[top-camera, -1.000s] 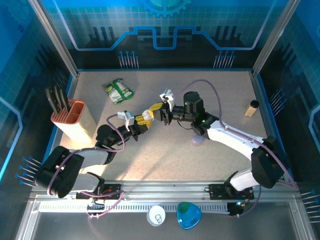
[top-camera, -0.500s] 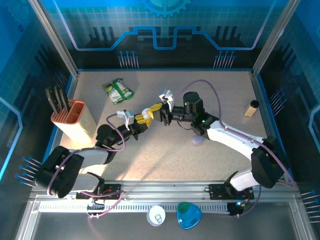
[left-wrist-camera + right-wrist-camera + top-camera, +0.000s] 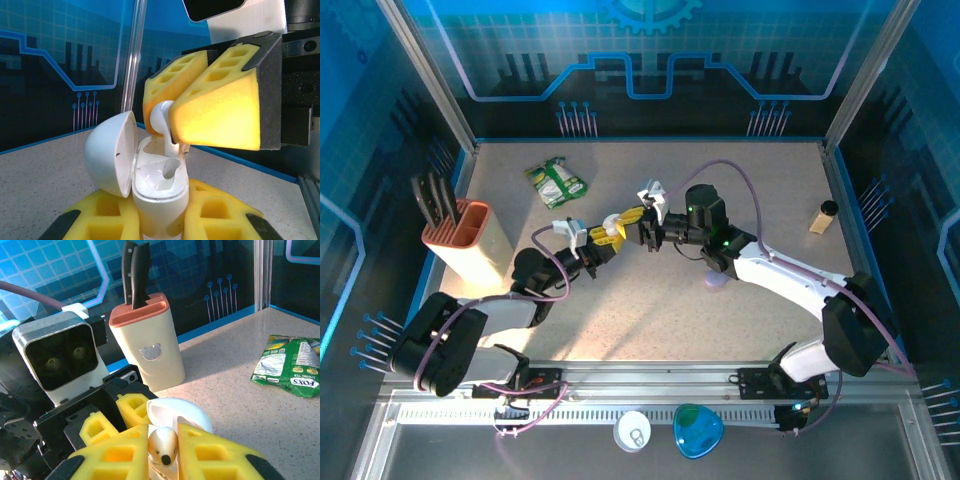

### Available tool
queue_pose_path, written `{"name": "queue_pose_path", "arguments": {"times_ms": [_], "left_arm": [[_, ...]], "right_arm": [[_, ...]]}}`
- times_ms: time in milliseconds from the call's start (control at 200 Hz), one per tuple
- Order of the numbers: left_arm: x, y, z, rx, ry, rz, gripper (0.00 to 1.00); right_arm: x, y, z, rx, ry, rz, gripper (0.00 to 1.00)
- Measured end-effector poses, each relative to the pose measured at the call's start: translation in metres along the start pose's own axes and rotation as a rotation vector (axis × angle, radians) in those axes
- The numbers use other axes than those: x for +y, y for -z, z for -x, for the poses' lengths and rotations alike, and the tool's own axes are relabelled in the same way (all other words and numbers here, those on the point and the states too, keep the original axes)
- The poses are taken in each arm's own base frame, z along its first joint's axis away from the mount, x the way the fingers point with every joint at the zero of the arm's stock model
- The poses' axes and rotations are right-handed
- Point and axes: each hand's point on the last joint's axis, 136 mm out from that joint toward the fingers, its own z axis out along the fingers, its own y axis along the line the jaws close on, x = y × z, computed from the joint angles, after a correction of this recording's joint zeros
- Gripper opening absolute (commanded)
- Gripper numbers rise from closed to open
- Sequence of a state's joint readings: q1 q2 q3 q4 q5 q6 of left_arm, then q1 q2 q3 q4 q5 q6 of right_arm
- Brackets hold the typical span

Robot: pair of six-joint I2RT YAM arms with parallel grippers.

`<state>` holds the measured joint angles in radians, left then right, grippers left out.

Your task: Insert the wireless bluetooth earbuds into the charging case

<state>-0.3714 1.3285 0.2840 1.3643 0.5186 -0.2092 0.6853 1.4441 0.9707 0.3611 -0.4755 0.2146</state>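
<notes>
A white charging case (image 3: 160,192) stands upright with its lid (image 3: 111,152) swung open to the left, and my left gripper (image 3: 160,216) is shut on its lower body. My right gripper (image 3: 163,456) is shut on a white earbud (image 3: 163,444). In the left wrist view that earbud (image 3: 161,117) has its stem reaching down into the case's far slot, while the near slot is empty. The two grippers meet mid-table, left gripper (image 3: 603,238) and right gripper (image 3: 634,224) tip to tip.
A knife block (image 3: 470,238) stands at the left and a green snack bag (image 3: 557,183) lies behind the grippers. A small bottle (image 3: 823,216) is at the far right. A lavender object (image 3: 717,279) lies under the right arm. A white case (image 3: 633,432) and a blue item (image 3: 698,430) sit by the front rail.
The two grippers have drawn slightly closer together, bringing the earbud against the open case. Both grips look unchanged.
</notes>
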Motion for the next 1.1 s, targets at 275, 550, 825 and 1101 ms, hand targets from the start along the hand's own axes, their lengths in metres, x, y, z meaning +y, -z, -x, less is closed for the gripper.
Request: {"name": "queue_pose_path", "arguments": {"times_ms": [275,550,825,1101], "left_arm": [[0.000,0.000,-0.001,0.006,0.006,0.005,0.07],[0.001,0.000,-0.001,0.005,0.007,0.009,0.07],[0.003,0.001,0.002,-0.004,-0.002,0.023,0.07],[0.013,0.018,0.017,-0.050,-0.034,0.085,0.07]], "right_arm": [[-0.003,0.000,-0.002,0.005,-0.012,-0.019,0.44],[-0.004,0.007,0.006,-0.011,-0.051,-0.043,0.64],[-0.018,0.022,0.008,-0.060,-0.105,-0.094,0.68],[-0.098,0.035,-0.031,0.036,-0.282,-0.385,0.65]]}}
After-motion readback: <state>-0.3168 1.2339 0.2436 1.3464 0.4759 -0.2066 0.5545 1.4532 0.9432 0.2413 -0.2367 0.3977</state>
